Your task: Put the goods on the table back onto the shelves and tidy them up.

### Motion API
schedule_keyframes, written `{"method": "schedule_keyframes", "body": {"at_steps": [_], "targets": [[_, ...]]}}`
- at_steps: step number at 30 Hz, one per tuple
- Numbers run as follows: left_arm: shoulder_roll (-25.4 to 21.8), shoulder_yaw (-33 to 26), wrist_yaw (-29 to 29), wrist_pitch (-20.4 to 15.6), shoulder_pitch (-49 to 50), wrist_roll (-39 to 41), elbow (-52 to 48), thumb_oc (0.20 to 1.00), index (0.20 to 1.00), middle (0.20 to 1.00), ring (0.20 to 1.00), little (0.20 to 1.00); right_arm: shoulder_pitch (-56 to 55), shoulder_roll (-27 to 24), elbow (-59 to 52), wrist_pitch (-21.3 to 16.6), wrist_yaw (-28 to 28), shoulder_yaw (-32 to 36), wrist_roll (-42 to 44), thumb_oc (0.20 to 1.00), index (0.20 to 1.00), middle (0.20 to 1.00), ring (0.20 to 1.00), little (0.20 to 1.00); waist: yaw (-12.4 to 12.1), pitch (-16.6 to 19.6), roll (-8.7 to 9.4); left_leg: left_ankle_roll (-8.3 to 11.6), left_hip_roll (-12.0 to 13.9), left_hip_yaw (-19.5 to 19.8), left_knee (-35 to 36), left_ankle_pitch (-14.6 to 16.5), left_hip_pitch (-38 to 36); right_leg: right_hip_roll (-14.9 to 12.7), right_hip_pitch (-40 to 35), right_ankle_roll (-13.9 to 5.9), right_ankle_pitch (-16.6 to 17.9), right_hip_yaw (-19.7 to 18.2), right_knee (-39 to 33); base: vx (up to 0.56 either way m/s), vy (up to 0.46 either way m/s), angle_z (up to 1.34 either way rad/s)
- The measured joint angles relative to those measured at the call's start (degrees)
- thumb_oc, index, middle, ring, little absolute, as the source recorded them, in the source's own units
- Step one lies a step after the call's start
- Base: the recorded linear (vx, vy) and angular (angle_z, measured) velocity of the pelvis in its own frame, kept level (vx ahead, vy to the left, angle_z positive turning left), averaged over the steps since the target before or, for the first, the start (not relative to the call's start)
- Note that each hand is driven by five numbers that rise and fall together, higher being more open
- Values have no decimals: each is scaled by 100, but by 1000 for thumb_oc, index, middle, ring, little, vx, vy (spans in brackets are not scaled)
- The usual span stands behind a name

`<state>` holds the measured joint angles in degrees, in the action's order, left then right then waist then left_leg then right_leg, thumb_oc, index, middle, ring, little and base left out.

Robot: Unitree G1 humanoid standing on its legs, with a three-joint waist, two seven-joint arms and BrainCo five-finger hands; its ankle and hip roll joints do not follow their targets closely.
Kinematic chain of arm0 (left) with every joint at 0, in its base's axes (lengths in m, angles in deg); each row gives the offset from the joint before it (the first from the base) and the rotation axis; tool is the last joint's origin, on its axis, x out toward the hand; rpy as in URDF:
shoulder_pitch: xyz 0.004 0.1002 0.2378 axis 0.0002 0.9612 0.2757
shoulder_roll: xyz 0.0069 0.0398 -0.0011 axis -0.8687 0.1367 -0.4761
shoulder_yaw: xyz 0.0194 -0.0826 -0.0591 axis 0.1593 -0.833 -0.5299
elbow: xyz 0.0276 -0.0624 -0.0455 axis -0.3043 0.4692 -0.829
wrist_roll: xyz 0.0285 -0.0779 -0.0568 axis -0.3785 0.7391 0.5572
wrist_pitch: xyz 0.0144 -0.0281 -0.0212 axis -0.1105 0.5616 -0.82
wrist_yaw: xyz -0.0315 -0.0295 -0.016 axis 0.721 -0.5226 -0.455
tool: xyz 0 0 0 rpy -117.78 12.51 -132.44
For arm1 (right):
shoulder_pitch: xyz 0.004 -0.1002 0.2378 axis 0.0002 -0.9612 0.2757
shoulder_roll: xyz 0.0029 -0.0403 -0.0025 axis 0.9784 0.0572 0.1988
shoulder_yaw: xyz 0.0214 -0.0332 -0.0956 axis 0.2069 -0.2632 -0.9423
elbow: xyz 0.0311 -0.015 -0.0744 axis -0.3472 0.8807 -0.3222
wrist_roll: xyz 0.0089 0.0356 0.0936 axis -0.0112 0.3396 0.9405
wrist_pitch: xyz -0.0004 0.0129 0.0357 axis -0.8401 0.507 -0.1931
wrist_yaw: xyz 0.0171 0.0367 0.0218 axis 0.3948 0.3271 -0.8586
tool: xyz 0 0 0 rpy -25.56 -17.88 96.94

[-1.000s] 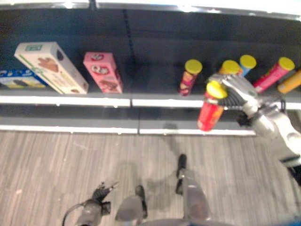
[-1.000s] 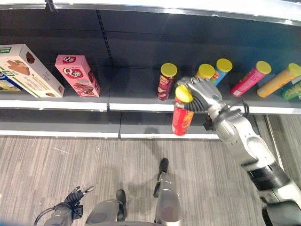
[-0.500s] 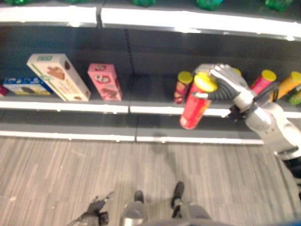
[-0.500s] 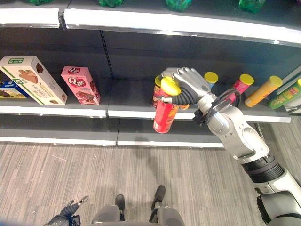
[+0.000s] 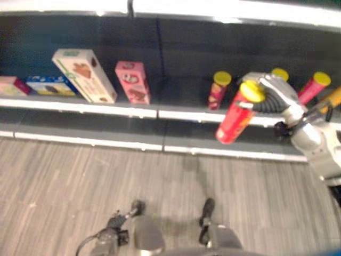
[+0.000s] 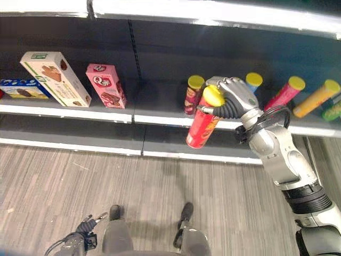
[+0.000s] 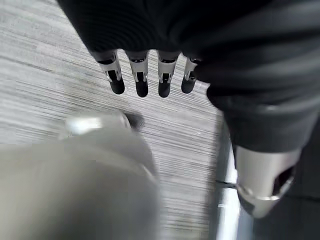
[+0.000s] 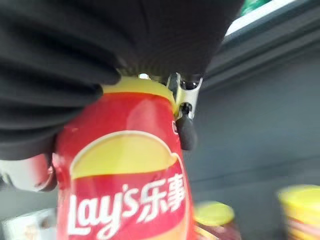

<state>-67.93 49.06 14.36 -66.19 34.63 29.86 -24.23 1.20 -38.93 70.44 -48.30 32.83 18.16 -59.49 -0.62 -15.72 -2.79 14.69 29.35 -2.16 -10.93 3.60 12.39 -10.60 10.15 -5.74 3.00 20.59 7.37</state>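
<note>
The right hand's point(image 6: 234, 101) fingers point(image 8: 186, 131) curl round the yellow lid end of a red crisp can point(image 6: 203, 124), holding it tilted in the air just before the shelf edge point(image 6: 160, 120). Half a second earlier the can hung steeper and more leftward across the dark-red can point(image 6: 193, 95) behind; now it leans further. The left hand point(image 7: 145, 75) hangs low over the grey wood-grain floor point(image 6: 160, 186), fingers relaxed and straight. On the shelf stand a pink box point(image 6: 106, 85) and a leaning cream box point(image 6: 56, 78).
</note>
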Motion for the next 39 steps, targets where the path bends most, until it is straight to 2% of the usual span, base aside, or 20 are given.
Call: {"method": "schedule_keyframes", "body": {"at_steps": [2, 4, 5, 6, 7, 8, 9, 10, 11, 12, 13, 14, 15, 16, 17, 18, 21, 28, 33, 39], "targets": [[99, 13, -16, 107, 150, 10, 64, 1000, 1000, 1000, 1000, 1000, 101, -46, 208, 251, -77, -188, -161, 200, 200, 200, 200, 200, 16, 23, -77, -71, -268, -179, 500, -78, -511, -505, 138, -219, 24, -470, 44, 153, 327, -46], [105, -9, -14, 104, 104, 7, 160, 1000, 1000, 1000, 1000, 1000, -33, -233, 155, 249, -84, 51, -261, 200, 200, 200, 200, 200, 119, 117, -304, -235, -575, -505, 539, -3, -573, -951, 11, -213, 218, -323, -242, 99, 205, -7], [36, 1, -5, 79, 73, 6, 125, 1000, 1000, 1000, 1000, 1000, -90, -126, 132, 288, -53, 171, -339, 200, 200, 200, 200, 200, 135, 126, -276, -101, -860, -465, 403, -437, -582, -1282, -39, -143, 439, -285, -262, 43, 250, 3], [-97, -29, 12, 61, 62, 6, 74, 1000, 1000, 1000, 1000, 1000, -140, 95, 130, 319, -49, 111, -378, 200, 200, 200, 200, 200, 123, 91, -45, -118, -1144, -552, 173, -265, -566, -1623, -89, -85, 475, -323, -273, 44, 248, 18], [-577, -36, 7, 0, 48, 4, 46, 1000, 1000, 1000, 1000, 1000, -342, 267, -63, 306, -87, -184, -373, 200, 200, 200, 200, 200, 116, 193, 283, -254, -1551, -523, -126, 10, -337, -1840, -98, 100, 1155, -227, -252, 5, 461, 0], [-712, -38, 2, 38, 9, 3, 53, 1000, 1000, 1000, 1000, 1000, -254, 407, -160, 267, -75, -337, -374, 200, 200, 200, 200, 200, -8, 167, 391, -334, -1564, -717, -248, 17, -324, -1953, -11, 144, 1461, -268, -290, 15, 471, 2], [-907, -61, 17, 43, -19, 0, 36, 1000, 1000, 1000, 1000, 1000, -217, 575, -179, 198, -77, -446, -373, 200, 200, 200, 200, 200, -69, 176, 490, -440, -1753, -729, -395, 63, -325, -1924, -10, 322, 1819, -194, -276, 71, 784, -37], [-942, -75, -11, 36, 25, -3, 32, 1000, 1000, 1000, 1000, 1000, -71, 636, -152, 194, -69, -553, -366, 200, 200, 200, 200, 200, -184, 150, 473, -602, -1749, -855, -628, 128, -247, -1918, 44, 711, 2264, -167, -300, 67, 467, -20], [-890, -129, 0, 17, 56, 6, 101, 1000, 1000, 1000, 1000, 1000, 20, 676, -101, 195, -55, -589, -339, 200, 200, 200, 200, 200, -111, 145, 487, -936, -1919, -887, -710, 288, -253, -1951, 66, 607, 2658, -380, -267, 95, 410, -9], [-859, -133, 5, 9, 84, 6, 114, 1000, 1000, 1000, 1000, 1000, 31, 630, -101, 194, -15, -544, -309, 200, 200, 200, 200, 200, -64, 176, 473, -1109, -2028, -785, -591, 439, -280, -2101, 208, 565, 2629, -797, -76, 65, 182, 14], [-804, -267, -2, -31, 64, 7, 245, 1000, 1000, 1000, 1000, 1000, 28, 709, -56, 198, 53, -489, -309, 200, 200, 200, 200, 200, -80, 200, 461, -900, -2068, -753, -362, 342, -390, -2010, 262, -33, 2096, -1158, 114, 90, 282, 26], [-793, -268, 38, 15, 35, 20, 323, 1000, 1000, 1000, 1000, 1000, 17, 730, 31, 207, 76, -508, -273, 200, 200, 200, 200, 200, -44, 209, 411, -970, -1942, -693, 21, 111, -464, -1199, 281, -482, 945, -1047, 492, 64, 219, 7], [-789, -288, 55, 27, 46, 83, 317, 1000, 1000, 1000, 1000, 1000, 154, 673, 31, 195, 79, -595, -195, 200, 200, 200, 200, 200, -68, 181, 373, -894, -1878, -734, 330, -128, -553, -657, 308, -278, 280, -951, 407, 29, 128, 1], [-755, -290, 63, 37, 72, 165, 317, 1000, 1000, 1000, 1000, 1000, 344, 648, 28, 175, 88, -615, -169, 200, 200, 200, 200, 200, -53, 174, 373, -892, -1810, -756, 606, -301, -548, -107, 264, -151, 124, -1052, -130, 100, 49, -3], [-708, -296, 63, 39, 33, 165, 329, 1000, 1000, 1000, 1000, 1000, 571, 563, 31, 165, 122, -604, -88, 200, 200, 200, 200, 200, 11, 138, 466, -834, -1860, -748, 798, -430, -536, 227, 99, 41, 368, -1193, -733, 158, -15, 29], [-527, -271, 44, 53, -38, 165, 320, 1000, 1000, 1000, 1000, 1000, 723, 452, 74, 192, 140, -578, -85, 200, 200, 200, 200, 200, 71, 66, 375, -831, -1943, -626, 986, -546, -568, 181, -115, -129, 563, -1261, -1007, 222, -35, 37], [-94, -258, 46, 3, -159, 164, 195, 1000, 1000, 1000, 1000, 1000, 848, 116, 248, 246, 145, -565, -95, 200, 200, 200, 200, 200, 178, -75, 118, -835, -2047, -278, 1235, -708, -722, 162, -344, -285, 333, -1299, -931, 88, -66, 57], [-54, -169, 61, 13, -45, 284, -29, 1000, 1000, 1000, 1000, 1000, 733, -34, 229, 212, 148, -189, -88, 200, 200, 200, 200, 200, 183, -232, -122, -767, -2078, 187, 1299, -846, -411, 155, -501, -349, 296, -731, -1239, 14, -109, 39], [-62, -42, 66, 19, -11, 284, -33, 1000, 1000, 1000, 1000, 1000, 775, -113, 221, 232, 317, -33, -94, 200, 200, 200, 200, 200, 110, -519, -317, -777, -2149, 196, 1294, -900, -98, 86, -192, -278, 399, -735, -1229, -18, -22, 6], [-153, 78, 84, -44, -20, 287, -447, 1000, 1000, 1000, 1000, 1000, 1000, -119, 194, 219, 568, 75, -237, 200, 200, 200, 200, 200, 111, -838, -334, -784, -2263, 150, 1242, -904, 22, -56, 35, -334, 339, -761, -1035, -66, 40, -2]]}}
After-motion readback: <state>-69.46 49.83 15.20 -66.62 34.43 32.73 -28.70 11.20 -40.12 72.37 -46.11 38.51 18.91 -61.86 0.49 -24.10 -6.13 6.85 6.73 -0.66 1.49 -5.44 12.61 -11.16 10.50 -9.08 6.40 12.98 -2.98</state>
